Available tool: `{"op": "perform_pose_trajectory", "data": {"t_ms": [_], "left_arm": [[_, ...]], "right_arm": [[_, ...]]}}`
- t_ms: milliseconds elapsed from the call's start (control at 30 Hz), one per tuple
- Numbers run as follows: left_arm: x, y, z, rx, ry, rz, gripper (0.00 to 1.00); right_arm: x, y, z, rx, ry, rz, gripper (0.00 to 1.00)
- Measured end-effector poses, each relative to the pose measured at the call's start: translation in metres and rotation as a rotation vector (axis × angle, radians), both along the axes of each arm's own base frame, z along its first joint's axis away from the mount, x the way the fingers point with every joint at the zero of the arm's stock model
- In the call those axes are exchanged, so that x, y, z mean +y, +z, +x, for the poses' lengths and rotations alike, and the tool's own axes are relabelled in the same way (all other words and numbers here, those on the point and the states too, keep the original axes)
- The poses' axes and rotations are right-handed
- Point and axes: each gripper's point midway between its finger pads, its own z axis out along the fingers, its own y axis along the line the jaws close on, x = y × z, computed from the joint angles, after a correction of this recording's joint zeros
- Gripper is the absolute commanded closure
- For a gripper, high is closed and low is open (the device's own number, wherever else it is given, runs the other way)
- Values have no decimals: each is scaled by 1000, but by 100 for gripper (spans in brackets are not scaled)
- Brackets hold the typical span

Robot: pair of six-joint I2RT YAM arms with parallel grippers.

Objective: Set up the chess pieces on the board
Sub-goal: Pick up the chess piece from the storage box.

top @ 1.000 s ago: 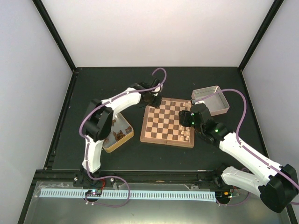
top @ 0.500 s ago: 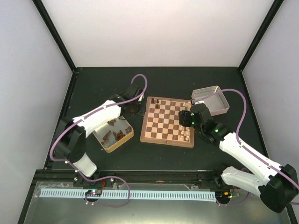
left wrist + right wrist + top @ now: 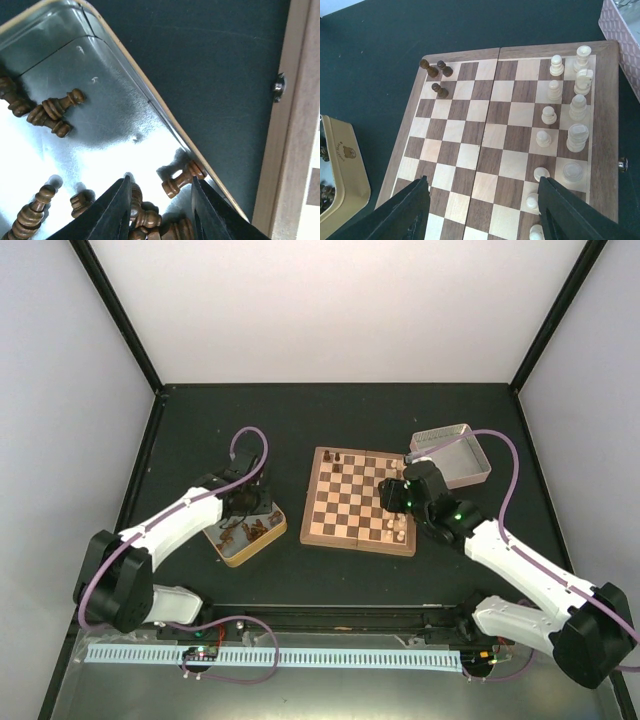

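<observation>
The tiny dark brown wooden chess pieces point(image 3: 56, 109) mostly lie on their sides in the shallow gold metal tin point(image 3: 347, 165). The tin sits on the dark desk point(image 3: 210, 60) just left of the square wooden chessboard with light and dark checkered squares point(image 3: 485, 150). Only three dark pieces stand on the board, grouped at its far left corner. The pale cream pieces point(image 3: 577, 135) stand along its right side.

The step in hand looks like picking the next dark piece. The left end effector point(image 3: 160, 181) hangs over the tin, fingers partly spread with nothing gripped, and a lone pawn point(image 3: 182, 179) lies by its right finger. The next move probably calls for closing on one piece and lifting it clear of the rim before crossing to the board's left files.

The pawn rests near the tin wall, so finger room there is slight, and the heap beside it is crowded. The right end effector point(image 3: 482, 202) hovers over the board's right side, fingers wide and empty, well apart from the silver tin point(image 3: 470, 477). The board's middle squares are bare, which leaves open room.
</observation>
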Motion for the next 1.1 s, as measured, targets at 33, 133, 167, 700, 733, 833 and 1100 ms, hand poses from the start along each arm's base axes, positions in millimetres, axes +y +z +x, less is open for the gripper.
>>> {"op": "perform_pose_trajectory", "data": {"t_ms": [33, 133, 167, 700, 733, 833, 1100], "left_arm": [[1, -3, -1, 12, 1, 5, 65], [3, -12, -3, 44, 3, 20, 66], [4, -16, -4, 57, 5, 26, 67], [15, -57, -17, 196, 9, 96, 84], [16, -58, -18, 203, 9, 99, 86], [17, -59, -20, 211, 8, 104, 94], [21, -48, -19, 180, 13, 117, 96]], "right_arm": [[0, -1, 0, 3, 2, 0, 40], [1, -1, 0, 4, 2, 0, 40], [1, -1, 0, 4, 3, 0, 40], [1, -1, 0, 5, 2, 3, 40], [1, -1, 0, 5, 2, 4, 40], [1, -1, 0, 7, 3, 3, 40], [1, -2, 0, 9, 3, 2, 40]]}}
